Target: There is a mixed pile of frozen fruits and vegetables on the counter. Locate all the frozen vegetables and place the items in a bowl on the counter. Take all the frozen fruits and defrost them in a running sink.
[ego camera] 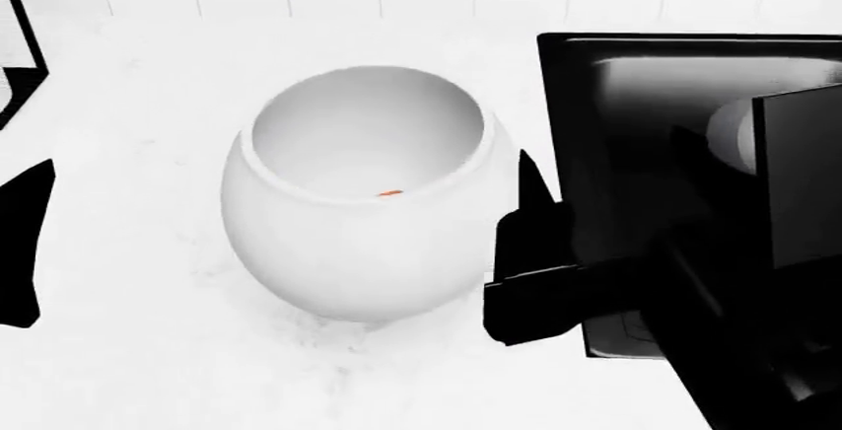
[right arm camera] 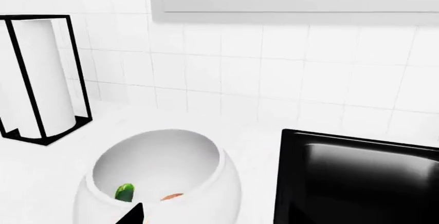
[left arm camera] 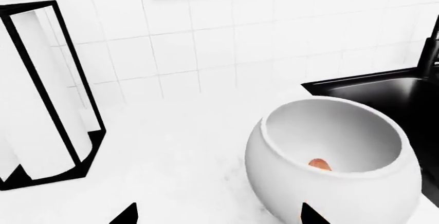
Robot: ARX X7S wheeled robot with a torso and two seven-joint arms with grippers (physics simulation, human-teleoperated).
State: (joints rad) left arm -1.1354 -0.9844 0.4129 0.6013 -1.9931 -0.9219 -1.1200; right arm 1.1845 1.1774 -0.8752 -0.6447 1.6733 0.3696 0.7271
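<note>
Right end effector (ego camera: 526, 252) hangs beside the bowl (ego camera: 355, 252), over the counter (ego camera: 132, 351).

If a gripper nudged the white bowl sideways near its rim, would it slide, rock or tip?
The bowl bulges widest mid-height and narrows toward its base, so a push near the rim would probably rock it rather than slide it. Its glossy wall looks slippery. The vegetables inside sit low, which may steady it somewhat.

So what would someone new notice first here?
The big white bowl in the middle of the white counter, with a bit of green zucchini and orange sweet potato showing inside. Right beside it lies the black sink, and a paper towel holder stands by the tiled wall.
</note>
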